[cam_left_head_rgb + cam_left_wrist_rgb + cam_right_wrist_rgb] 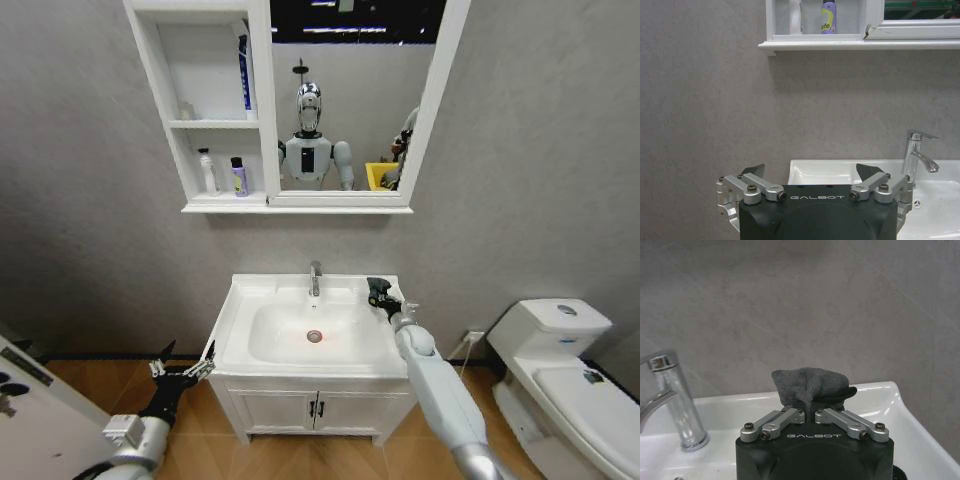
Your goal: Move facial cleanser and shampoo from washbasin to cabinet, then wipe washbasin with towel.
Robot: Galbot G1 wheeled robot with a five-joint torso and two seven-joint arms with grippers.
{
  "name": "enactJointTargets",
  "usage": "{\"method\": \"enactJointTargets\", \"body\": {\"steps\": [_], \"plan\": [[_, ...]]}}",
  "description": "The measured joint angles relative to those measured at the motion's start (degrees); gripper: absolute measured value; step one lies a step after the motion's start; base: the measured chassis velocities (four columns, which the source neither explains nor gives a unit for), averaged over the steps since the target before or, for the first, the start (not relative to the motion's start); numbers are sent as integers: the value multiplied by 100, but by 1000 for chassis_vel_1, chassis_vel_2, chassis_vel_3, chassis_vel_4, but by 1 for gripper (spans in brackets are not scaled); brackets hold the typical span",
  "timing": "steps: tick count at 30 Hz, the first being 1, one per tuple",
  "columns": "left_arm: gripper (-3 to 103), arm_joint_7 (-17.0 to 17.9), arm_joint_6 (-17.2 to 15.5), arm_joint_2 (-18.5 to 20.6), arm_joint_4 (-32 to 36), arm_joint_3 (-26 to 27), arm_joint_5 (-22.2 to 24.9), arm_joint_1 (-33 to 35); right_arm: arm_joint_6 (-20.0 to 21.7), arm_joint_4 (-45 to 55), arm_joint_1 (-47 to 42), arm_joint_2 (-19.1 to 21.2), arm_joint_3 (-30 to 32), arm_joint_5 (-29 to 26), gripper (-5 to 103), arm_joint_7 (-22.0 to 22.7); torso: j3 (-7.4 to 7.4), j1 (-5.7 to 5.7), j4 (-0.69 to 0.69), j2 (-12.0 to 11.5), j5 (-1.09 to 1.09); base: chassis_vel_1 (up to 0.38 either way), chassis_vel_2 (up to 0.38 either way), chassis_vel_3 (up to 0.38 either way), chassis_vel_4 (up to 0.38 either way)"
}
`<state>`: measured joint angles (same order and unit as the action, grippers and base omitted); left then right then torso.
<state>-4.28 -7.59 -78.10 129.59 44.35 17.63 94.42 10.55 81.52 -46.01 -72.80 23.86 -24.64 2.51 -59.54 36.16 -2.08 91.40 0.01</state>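
The white washbasin [240, 340] stands below me with its chrome tap [315, 278] and red-ringed drain [314, 336]. My right gripper [380, 293] is at the basin's back right corner, shut on the black towel [810, 385], which bunches up between its fingers just above the rim [880, 400]. My left gripper [183, 368] hangs open, low beside the basin's left side. The cabinet [165, 90] holds a white bottle [207, 172] and a purple bottle [239, 177] on one shelf, and a blue tube [244, 75] on the shelf above. I cannot tell which are the facial cleanser and the shampoo.
A white toilet [560, 370] stands to the right of the basin. The low vanity doors [315, 408] sit under it. A mirror [350, 100] adjoins the cabinet. A white slanted object [30, 400] lies at the lower left. The grey wall [715, 100] is close behind.
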Motion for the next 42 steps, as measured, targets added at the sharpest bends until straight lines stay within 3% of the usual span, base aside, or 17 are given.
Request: {"method": "enactJointTargets", "body": {"steps": [5,8,23,31,33,35,37,39,41,42], "plan": [[100,-1,0,0,0,0,0,0,82,799,-643,-51,-202,20,11,236,0,0,-1,0,0,0,0,0,0],[100,-1,0,0,0,0,0,0,87,1030,-859,-77,-324,50,4,321,1,0,-1,0,-2,0,0,0,0],[100,-1,1,0,0,0,0,-1,65,1612,-1455,-156,-511,203,4,598,0,-1,-2,0,0,-69,62,56,-70],[100,-1,1,0,0,0,0,-3,180,1852,-1818,-159,-578,-33,32,911,-3,11,-1,-5,2,-143,148,123,-116],[100,-1,1,0,0,0,0,-3,478,1839,-1823,36,-612,-275,42,1050,-2,7,0,-4,0,-43,8,2,-7],[100,-1,1,0,0,0,0,-2,601,1862,-1835,138,-645,-381,42,1127,-2,5,-1,-4,-1,0,0,0,0],[100,-1,2,0,0,1,0,-1,736,1926,-1875,357,-708,-530,54,1222,0,-1,-3,-2,2,61,-20,-31,23],[100,-1,2,0,0,0,0,0,807,1974,-1928,543,-733,-608,54,1276,1,-5,-2,1,-2,66,-27,-50,50],[100,-1,2,0,0,0,0,0,832,1974,-2033,844,-746,-680,73,1314,1,-5,0,2,0,48,-50,-58,42],[100,-1,2,0,0,0,0,0,759,1917,-2055,883,-735,-642,73,1309,1,-5,0,2,0,0,0,0,0]]}}
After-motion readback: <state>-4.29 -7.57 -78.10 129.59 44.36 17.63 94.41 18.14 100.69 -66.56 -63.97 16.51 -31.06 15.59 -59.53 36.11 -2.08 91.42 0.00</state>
